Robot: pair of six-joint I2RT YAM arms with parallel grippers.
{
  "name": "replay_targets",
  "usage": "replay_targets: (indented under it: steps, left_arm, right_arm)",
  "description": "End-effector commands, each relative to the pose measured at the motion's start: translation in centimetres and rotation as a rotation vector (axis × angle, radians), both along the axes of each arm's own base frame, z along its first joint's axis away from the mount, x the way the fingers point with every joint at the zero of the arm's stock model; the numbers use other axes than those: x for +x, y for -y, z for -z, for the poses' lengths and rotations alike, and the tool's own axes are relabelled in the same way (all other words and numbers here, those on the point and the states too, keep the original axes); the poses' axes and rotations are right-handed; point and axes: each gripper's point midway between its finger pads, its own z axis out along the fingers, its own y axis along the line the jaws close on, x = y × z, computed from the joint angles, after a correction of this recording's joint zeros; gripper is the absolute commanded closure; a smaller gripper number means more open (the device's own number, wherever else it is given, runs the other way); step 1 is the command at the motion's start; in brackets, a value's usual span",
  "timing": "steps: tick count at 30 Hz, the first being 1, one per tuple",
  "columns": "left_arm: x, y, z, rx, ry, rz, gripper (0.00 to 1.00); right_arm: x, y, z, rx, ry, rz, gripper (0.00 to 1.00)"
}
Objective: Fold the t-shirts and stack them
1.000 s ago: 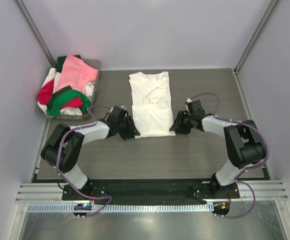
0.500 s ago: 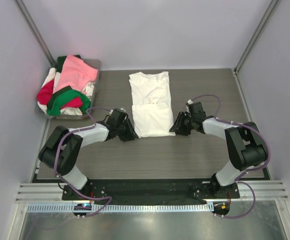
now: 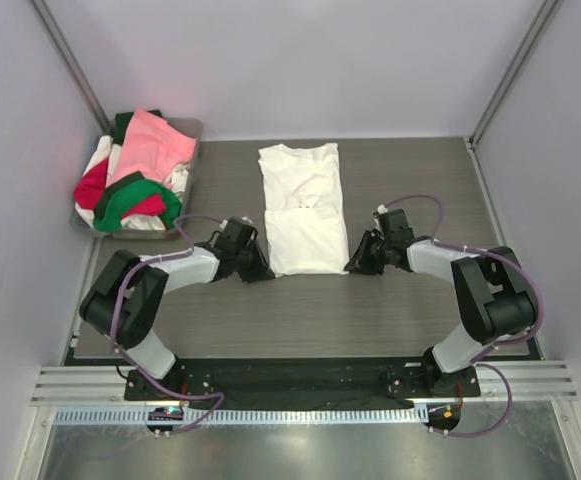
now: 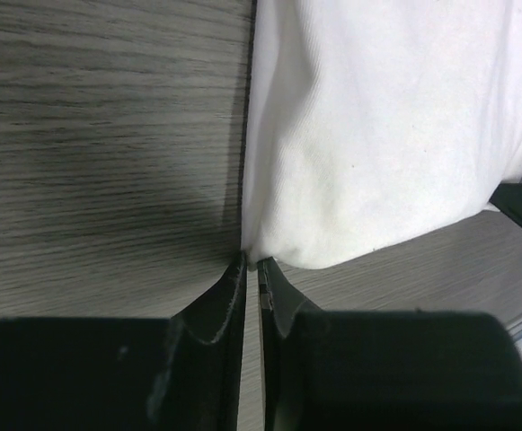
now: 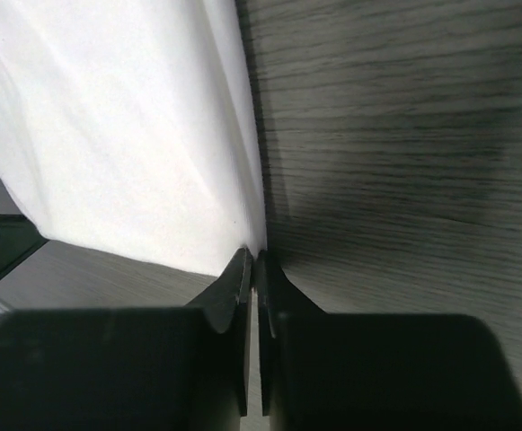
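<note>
A plain white t-shirt [image 3: 303, 205] lies folded lengthwise in the middle of the table, neck at the far end. My left gripper [image 3: 261, 268] is at its near left corner and my right gripper [image 3: 354, 262] is at its near right corner. In the left wrist view the jaws [image 4: 252, 265] are closed on the corner of the white cloth [image 4: 377, 135]. In the right wrist view the jaws [image 5: 253, 259] are closed on the edge of the cloth [image 5: 126, 135]. Both corners are low at the table surface.
A shallow grey tray [image 3: 194, 130] at the far left holds a pile of pink [image 3: 150, 145], red, green [image 3: 130, 192] and white shirts. Grey walls stand on three sides. The arm bases are at the near edge.
Both grippers have shifted slightly toward the near edge at the shirt's lower corners. The shirt has kept its shape.
</note>
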Motion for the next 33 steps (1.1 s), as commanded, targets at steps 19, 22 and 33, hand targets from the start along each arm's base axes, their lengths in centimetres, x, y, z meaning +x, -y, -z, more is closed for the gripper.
replay_targets:
  steps: [19,22,33]
  left_arm:
    - [-4.5,-3.2,-5.0,0.091,0.051,-0.009,1.0]
    - [-6.5,-2.7,-7.1,0.047,0.071,-0.015,1.0]
    - [-14.5,-3.3,-13.9,-0.077,0.091,-0.023,0.98]
  right_arm:
    - [-4.8,0.7,-3.9,0.02,-0.017,0.0,0.99]
    - [-6.9,1.0,-5.5,0.019,-0.011,0.002,0.99]
    - [-14.6,2.2,-12.1,0.042,-0.003,0.04,0.99]
